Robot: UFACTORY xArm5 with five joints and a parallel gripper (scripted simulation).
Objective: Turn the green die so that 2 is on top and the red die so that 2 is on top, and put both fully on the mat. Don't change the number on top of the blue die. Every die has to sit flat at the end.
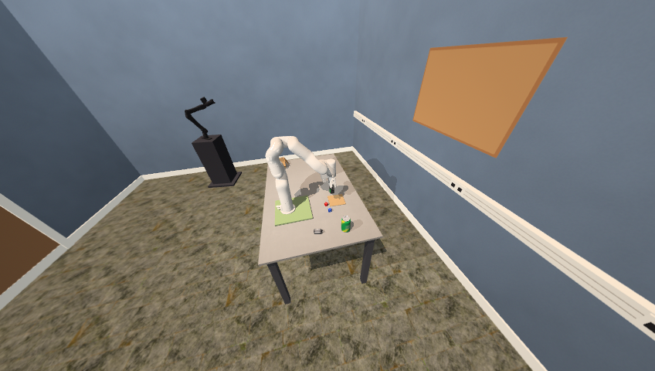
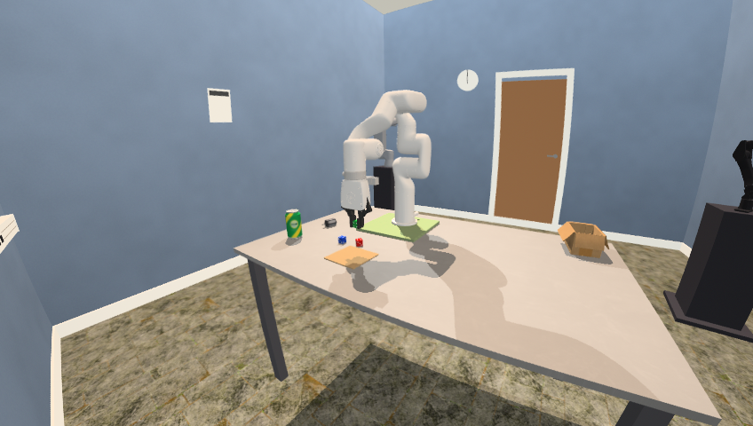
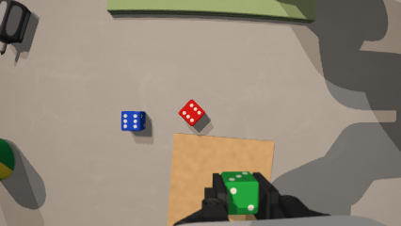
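My gripper (image 3: 234,189) (image 1: 331,188) (image 2: 355,224) is shut on the green die (image 3: 242,192) (image 2: 354,223) and holds it in the air above the orange mat (image 3: 207,165) (image 1: 337,200) (image 2: 351,256). The die's face towards the wrist camera shows two pips, and its far face shows three. The red die (image 3: 192,112) (image 1: 326,204) (image 2: 359,242) lies on the table just off the mat's far edge, with six on top. The blue die (image 3: 133,121) (image 1: 329,209) (image 2: 342,240) lies on the table to the left of it, with six on top.
A green and yellow can (image 1: 346,224) (image 2: 293,223) (image 3: 5,159) stands near the table's edge. A small dark object (image 1: 317,230) (image 2: 330,223) (image 3: 14,25) lies on the table. The arm's base stands on a green plate (image 1: 293,216) (image 2: 417,230) (image 3: 207,8). An open cardboard box (image 2: 582,238) (image 1: 283,160) sits at the far end.
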